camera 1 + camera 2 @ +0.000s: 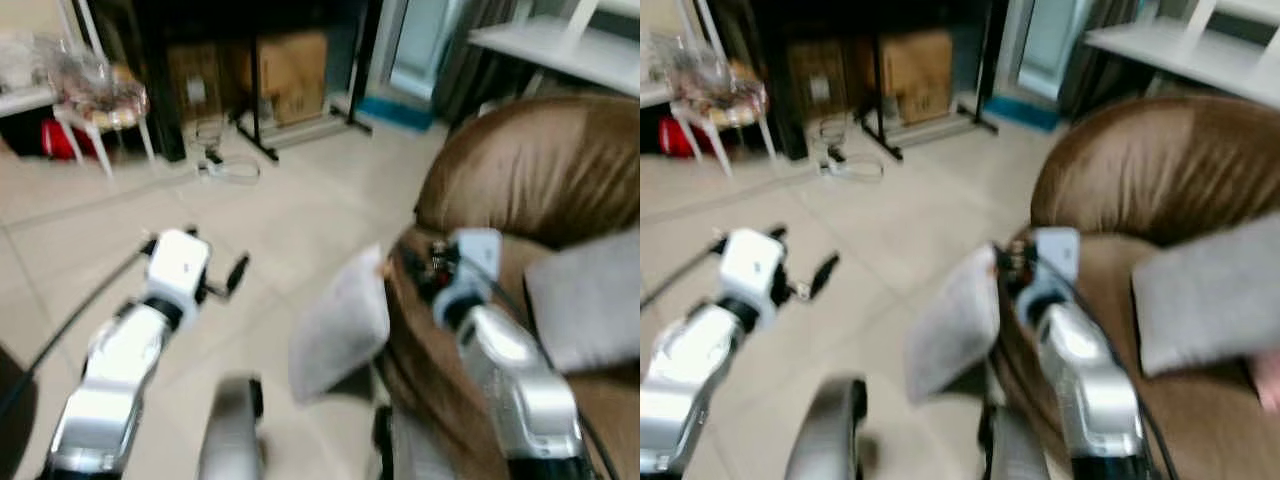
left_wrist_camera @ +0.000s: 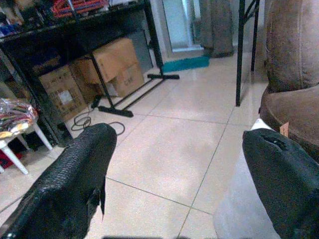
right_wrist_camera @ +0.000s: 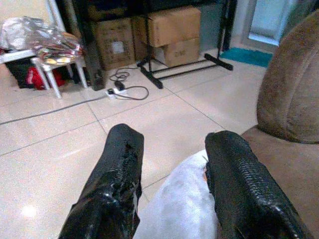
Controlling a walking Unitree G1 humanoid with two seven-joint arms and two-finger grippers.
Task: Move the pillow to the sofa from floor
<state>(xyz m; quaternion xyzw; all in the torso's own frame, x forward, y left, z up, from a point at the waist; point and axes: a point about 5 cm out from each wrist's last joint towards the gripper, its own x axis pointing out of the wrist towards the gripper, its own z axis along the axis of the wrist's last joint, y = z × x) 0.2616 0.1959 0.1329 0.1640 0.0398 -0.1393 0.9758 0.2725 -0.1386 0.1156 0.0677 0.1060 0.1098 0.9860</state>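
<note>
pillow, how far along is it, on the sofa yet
Done: nothing yet, the pillow is still on the floor, leaning against the sofa. In hand: the right hand is open and empty, with the pillow beyond its fingers; the left hand is open, with the pillow beside one finger. Left: grip it, carry it over the arm, set it on the seat and let go.

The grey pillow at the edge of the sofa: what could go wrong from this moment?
1. The grey pillow rests on the floor against the brown sofa, not on its seat; the right gripper has its fingers around one end, so it may slip to the floor.
2. A second grey pillow already lies on the seat and may crowd the landing place.
3. The head views are blurred, which may spoil the aim.
</note>
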